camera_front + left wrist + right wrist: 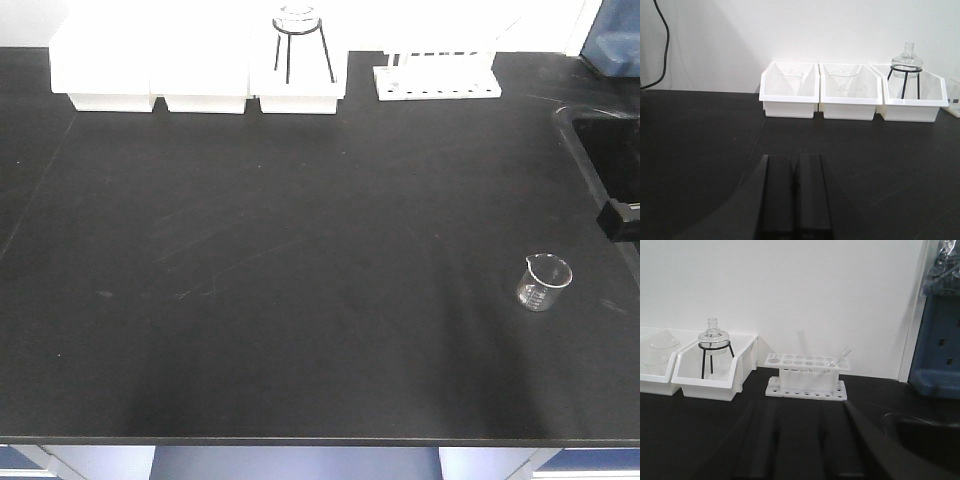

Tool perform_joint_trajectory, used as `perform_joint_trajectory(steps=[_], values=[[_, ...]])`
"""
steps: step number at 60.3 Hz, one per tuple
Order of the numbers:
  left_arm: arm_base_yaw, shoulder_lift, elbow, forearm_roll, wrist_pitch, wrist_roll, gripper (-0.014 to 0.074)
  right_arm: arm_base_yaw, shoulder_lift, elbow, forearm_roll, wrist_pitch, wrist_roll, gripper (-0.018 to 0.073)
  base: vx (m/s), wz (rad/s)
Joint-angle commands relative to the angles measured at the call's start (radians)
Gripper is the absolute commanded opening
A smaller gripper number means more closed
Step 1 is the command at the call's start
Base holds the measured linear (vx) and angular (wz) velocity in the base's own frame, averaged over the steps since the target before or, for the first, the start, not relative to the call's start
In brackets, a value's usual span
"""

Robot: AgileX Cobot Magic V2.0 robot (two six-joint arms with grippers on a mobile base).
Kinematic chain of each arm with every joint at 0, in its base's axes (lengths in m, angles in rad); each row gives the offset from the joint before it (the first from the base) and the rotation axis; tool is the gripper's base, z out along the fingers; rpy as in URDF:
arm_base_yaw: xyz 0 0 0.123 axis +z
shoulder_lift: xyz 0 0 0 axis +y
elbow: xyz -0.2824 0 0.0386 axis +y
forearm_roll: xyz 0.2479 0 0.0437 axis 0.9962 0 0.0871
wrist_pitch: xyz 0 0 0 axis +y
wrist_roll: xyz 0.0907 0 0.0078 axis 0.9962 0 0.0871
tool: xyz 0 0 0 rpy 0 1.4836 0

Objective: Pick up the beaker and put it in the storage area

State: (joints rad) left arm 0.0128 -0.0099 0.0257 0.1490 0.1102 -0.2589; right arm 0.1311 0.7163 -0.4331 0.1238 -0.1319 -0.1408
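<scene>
The beaker [543, 282], small and of clear glass with a pouring lip, stands upright on the black bench [300, 260] near its right edge in the front view. Only a bit of my right gripper shows at the right edge of that view, and the beaker is outside both wrist views. My left gripper [794, 160] hovers low over the bench with its two dark fingers pressed together, holding nothing. My right gripper [801, 410] has its fingers apart with an empty gap between them, pointing toward the tube rack. The storage area is in view, the white bins along the bench's back edge.
Three white bins [200, 70] line the bench's back edge, the right one holding a glass vessel on a black wire tripod [298, 40]. A white tube rack [437, 80] stands beside them. A recessed sink [612, 150] lies at the right edge.
</scene>
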Motion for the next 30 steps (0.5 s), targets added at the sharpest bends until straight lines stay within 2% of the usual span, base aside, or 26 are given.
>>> perform_joint_trajectory(steps=[1,2,5,9,16,22,30], values=[[-0.006,-0.018,0.022,-0.006,-0.085,-0.006,-0.0008,0.0,0.001,-0.038,0.005,-0.067,0.002,0.052,0.0,0.0],[-0.006,-0.018,0.022,-0.006,-0.085,-0.006,-0.0008,0.0,0.001,-0.038,0.009,-0.068,0.002,0.0575,0.0,0.0],[-0.006,-0.018,0.022,-0.006,-0.085,-0.006,-0.0008,0.0,0.001,-0.038,0.011,-0.07,0.002,0.0664,0.0,0.0],[-0.006,-0.018,0.022,-0.006,-0.085,-0.006,-0.0008,0.0,0.001,-0.038,0.009,-0.074,-0.003,0.0732,0.0,0.0],[-0.006,-0.018,0.022,-0.006,-0.085,-0.006,-0.0008,0.0,0.0,-0.038,0.013,-0.109,0.004,0.0725,0.0,0.0],[-0.006,-0.018,0.022,-0.006,-0.085,-0.006,-0.0008,0.0,0.001,-0.036,0.032,-0.074,0.031,0.071,0.0,0.0],[-0.006,-0.018,0.022,-0.006,-0.085,-0.006,-0.0008,0.0,0.046,0.064,0.042,-0.054,0.036,0.068,0.0,0.0]])
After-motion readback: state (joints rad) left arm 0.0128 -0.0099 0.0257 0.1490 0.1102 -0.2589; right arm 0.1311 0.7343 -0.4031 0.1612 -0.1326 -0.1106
